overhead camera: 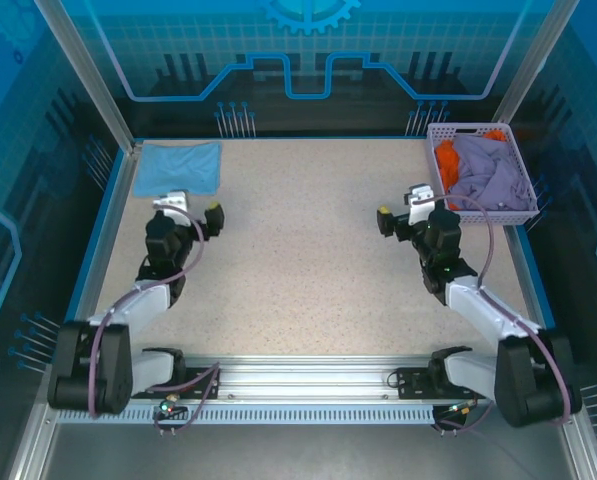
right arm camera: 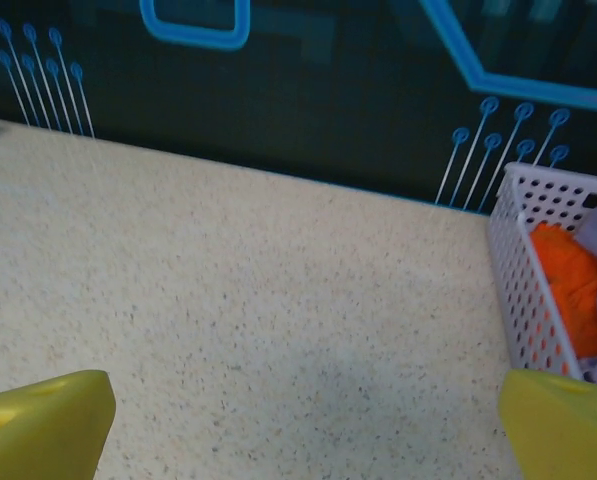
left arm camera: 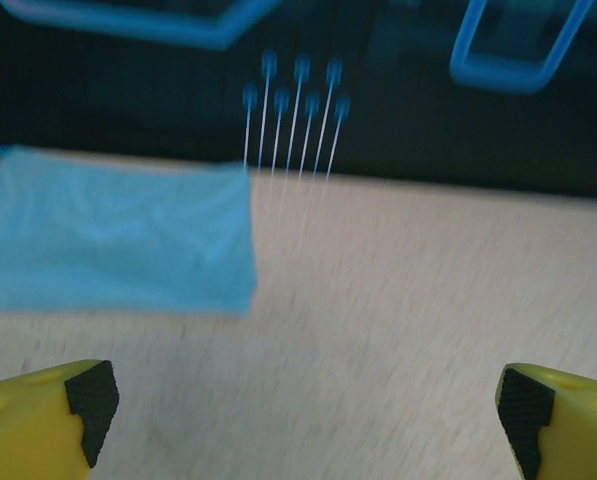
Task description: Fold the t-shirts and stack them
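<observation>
Blue t-shirt point(overhead camera: 179, 167) far-left; lavender t-shirt point(overhead camera: 488, 170), orange t-shirt point(overhead camera: 444, 160) in basket point(overhead camera: 478, 214); left tool point(left arm camera: 308, 410), right tool point(right arm camera: 303, 420) spread wide, empty.

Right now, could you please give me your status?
Left gripper and right gripper open, empty. Light blue shirt folded, far left. Orange shirt, lavender shirt in basket.

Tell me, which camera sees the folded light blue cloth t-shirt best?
The top external view: the whole folded light blue cloth t-shirt lies flat in the far left corner. The left wrist view shows it blurred, cut off at the left. The right wrist view catches a tiny blue sliver, perhaps it.
</observation>
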